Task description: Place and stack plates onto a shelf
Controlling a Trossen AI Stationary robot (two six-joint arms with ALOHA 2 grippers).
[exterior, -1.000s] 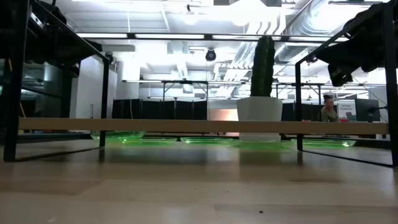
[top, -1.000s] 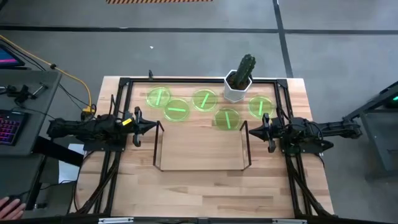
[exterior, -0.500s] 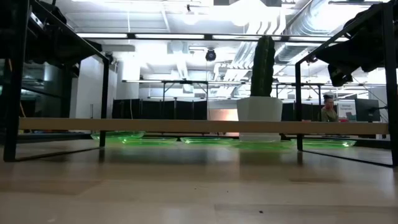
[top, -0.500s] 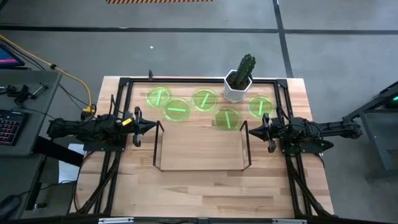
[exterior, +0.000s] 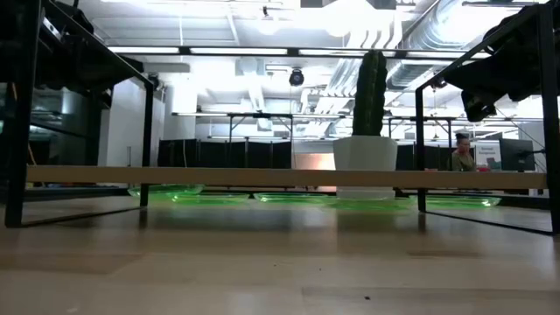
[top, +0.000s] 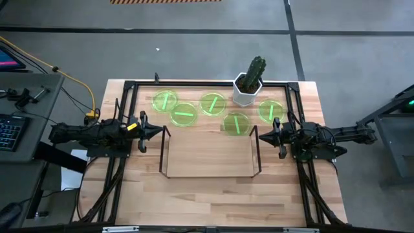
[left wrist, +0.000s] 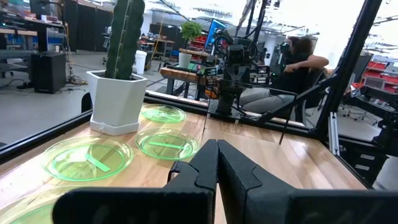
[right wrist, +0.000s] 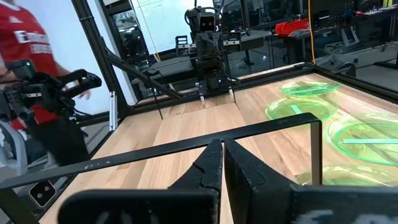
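Five green plates lie flat on the table in a loose row across the upper middle of the high view, beside a white potted cactus. None is on the shelf, which stands at frame centre just below them. The left gripper sits closed and empty at the shelf's left end. The right gripper sits closed and empty at its right end.

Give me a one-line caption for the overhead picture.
Five green plates and a cactus behind an empty shelf, shut grippers either side.
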